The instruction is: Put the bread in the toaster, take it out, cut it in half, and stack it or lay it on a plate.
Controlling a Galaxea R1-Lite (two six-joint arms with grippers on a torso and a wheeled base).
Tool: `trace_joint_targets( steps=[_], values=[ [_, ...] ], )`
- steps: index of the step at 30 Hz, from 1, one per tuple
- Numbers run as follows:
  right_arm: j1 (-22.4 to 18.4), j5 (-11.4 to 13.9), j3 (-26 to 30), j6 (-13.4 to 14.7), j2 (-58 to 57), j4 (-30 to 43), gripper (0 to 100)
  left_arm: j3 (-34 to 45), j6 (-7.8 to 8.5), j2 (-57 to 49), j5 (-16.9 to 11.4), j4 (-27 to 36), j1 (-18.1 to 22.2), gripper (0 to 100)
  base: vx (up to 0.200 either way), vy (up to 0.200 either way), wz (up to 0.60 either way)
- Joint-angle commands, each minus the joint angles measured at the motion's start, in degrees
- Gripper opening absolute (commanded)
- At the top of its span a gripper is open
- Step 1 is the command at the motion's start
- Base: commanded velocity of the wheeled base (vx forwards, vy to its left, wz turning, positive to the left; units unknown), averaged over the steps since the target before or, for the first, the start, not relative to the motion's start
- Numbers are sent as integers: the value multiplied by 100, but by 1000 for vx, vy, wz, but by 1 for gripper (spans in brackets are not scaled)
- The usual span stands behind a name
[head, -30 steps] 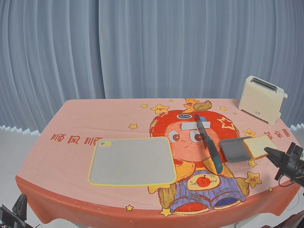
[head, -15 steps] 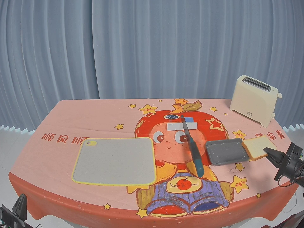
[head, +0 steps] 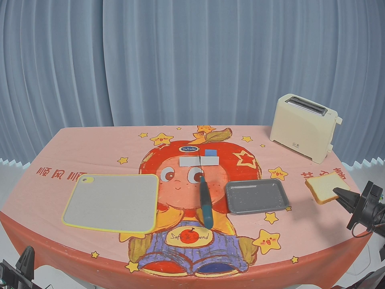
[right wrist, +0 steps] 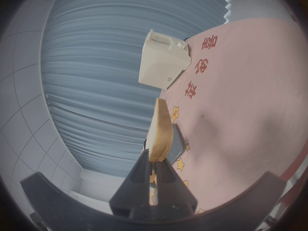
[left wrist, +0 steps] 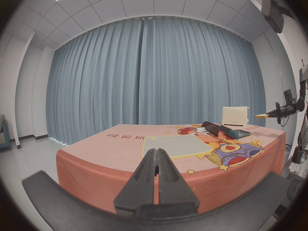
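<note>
A slice of bread [head: 327, 186] hangs flat above the table's right side, to the right of the grey plate [head: 256, 196] and in front of the cream toaster [head: 304, 127]. My right gripper [head: 339, 191] is shut on its near edge. In the right wrist view the bread [right wrist: 160, 130] stands edge-on between the fingers, with the toaster [right wrist: 163, 61] beyond it. The teal-handled knife [head: 205, 199] lies at the table's middle, and the grey cutting board [head: 112, 202] lies to its left. Low off the table's front left corner, my left gripper [left wrist: 156, 154] is shut on nothing.
The toaster stands at the back right corner with its slots up. The table's right edge runs just under the bread. A blue curtain hangs behind the table. Bare cloth lies between the plate and the toaster.
The head camera has swung right, so the table's things slide left in the picture. The bread in my right gripper now hangs clear of the plate, nearer the toaster.
</note>
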Motion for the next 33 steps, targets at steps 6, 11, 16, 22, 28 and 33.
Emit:
trace_joint_targets(
  steps=[6, 11, 16, 22, 28, 33],
  values=[
    [5, 5, 92, -1, 19, 15, 0, 101, 9, -93, -2, -2, 8, 0, 0, -100, 0],
    [14, 5, 92, -1, 10, 33, 0, 101, 1, -93, -2, -2, 8, 0, 0, -200, 0],
    [23, 5, 92, -1, 10, 33, 0, 101, 18, -93, -2, -2, 8, 0, 0, -160, 0],
    [58, 5, 92, -1, 10, 50, 0, 101, 27, -93, -2, -2, 8, 0, 0, 0, 0],
    [58, 5, 92, -10, -8, 50, 0, 101, 27, -93, -2, -2, 8, 0, 0, 0, 0],
    [58, -4, 92, -19, -16, 50, 0, 101, 27, -93, -2, -2, 8, 0, 0, 0, 0]
  ],
)
